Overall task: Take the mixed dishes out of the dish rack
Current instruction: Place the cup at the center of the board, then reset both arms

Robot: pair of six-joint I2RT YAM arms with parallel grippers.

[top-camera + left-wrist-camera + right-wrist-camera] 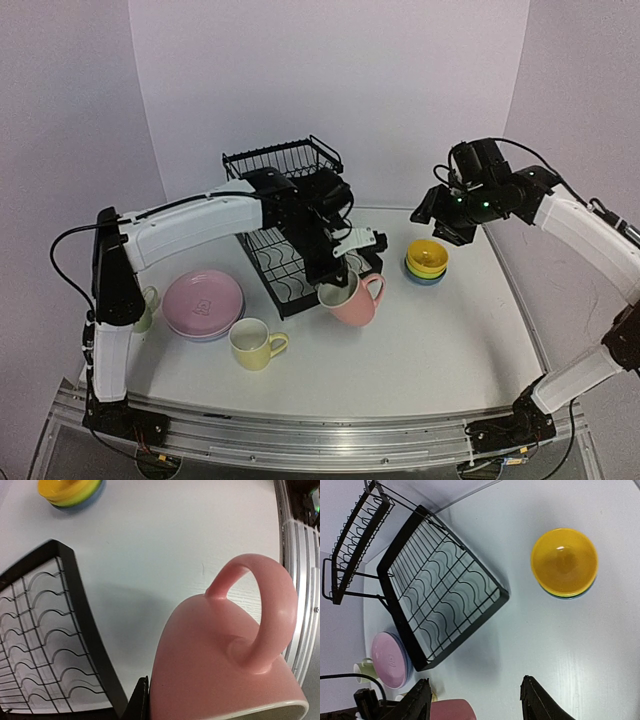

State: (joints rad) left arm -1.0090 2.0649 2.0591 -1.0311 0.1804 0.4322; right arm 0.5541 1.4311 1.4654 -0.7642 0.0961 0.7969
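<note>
My left gripper point(335, 283) is shut on the rim of the pink mug point(352, 297) point(225, 670). One finger point(140, 700) presses on the mug's outer wall and the other is hidden inside. The mug is just off the front right corner of the dish rack point(280, 262) point(85, 615) point(465, 625), handle to the right. I cannot tell whether it touches the table. No dishes show on the rack's tray or upper shelf point(280, 160). My right gripper point(437, 222) point(476, 681) hangs open and high, beside the stacked bowls, yellow on top point(427, 257) point(564, 561).
A stack of plates with the pink one on top point(203, 302) point(390, 660) lies left of the rack. A yellow mug point(255, 343) stands in front of the plates and a light green mug point(146, 305) behind the left arm's post. The table's metal front edge point(300, 580) runs some way in front of the pink mug.
</note>
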